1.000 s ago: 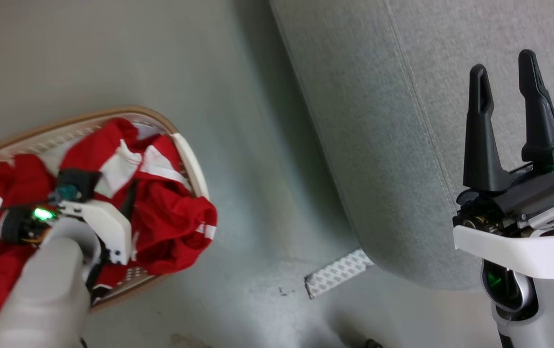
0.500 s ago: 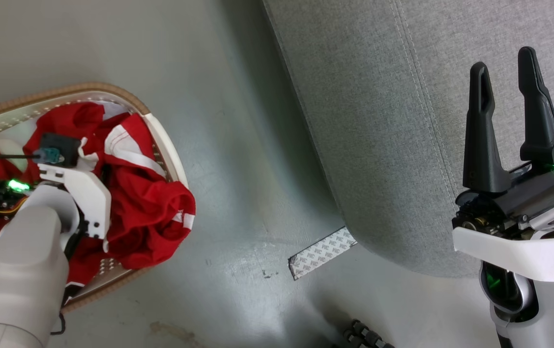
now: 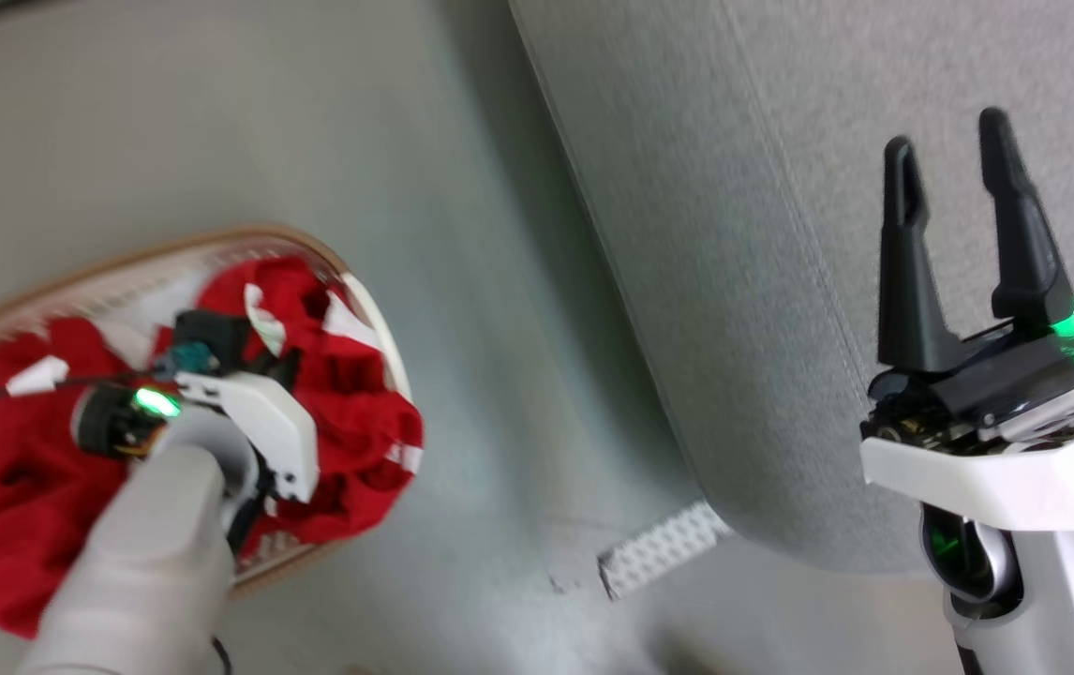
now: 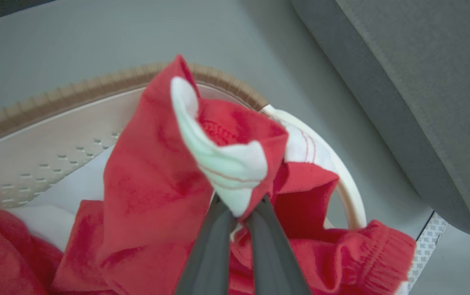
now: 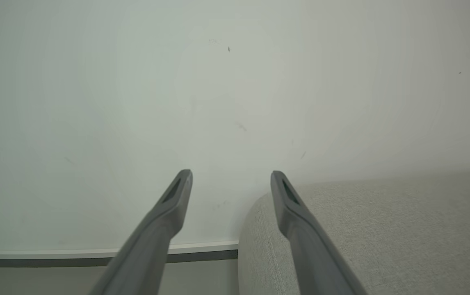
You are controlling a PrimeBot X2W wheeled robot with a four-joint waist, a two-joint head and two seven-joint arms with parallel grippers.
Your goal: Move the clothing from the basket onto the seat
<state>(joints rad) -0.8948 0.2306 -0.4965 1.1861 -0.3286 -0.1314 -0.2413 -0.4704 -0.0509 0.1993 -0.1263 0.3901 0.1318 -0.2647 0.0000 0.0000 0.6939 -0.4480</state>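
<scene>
Red clothing (image 4: 149,184) is clamped at a white-trimmed fold by the left gripper (image 4: 237,213), evidently for lifting from basket (image 4: 34,164) to seat (image 4: 423,102); the right gripper (image 3: 947,141) stands open, empty.

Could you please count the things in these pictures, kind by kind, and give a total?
basket: 1
seat: 1
red clothing, as one heap: 1
grippers: 2 (left gripper, right gripper)
patterned floor strip: 1
Total: 6

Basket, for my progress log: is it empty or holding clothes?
Not empty: red clothing heaps inside the basket, one piece draped over its rim.
</scene>
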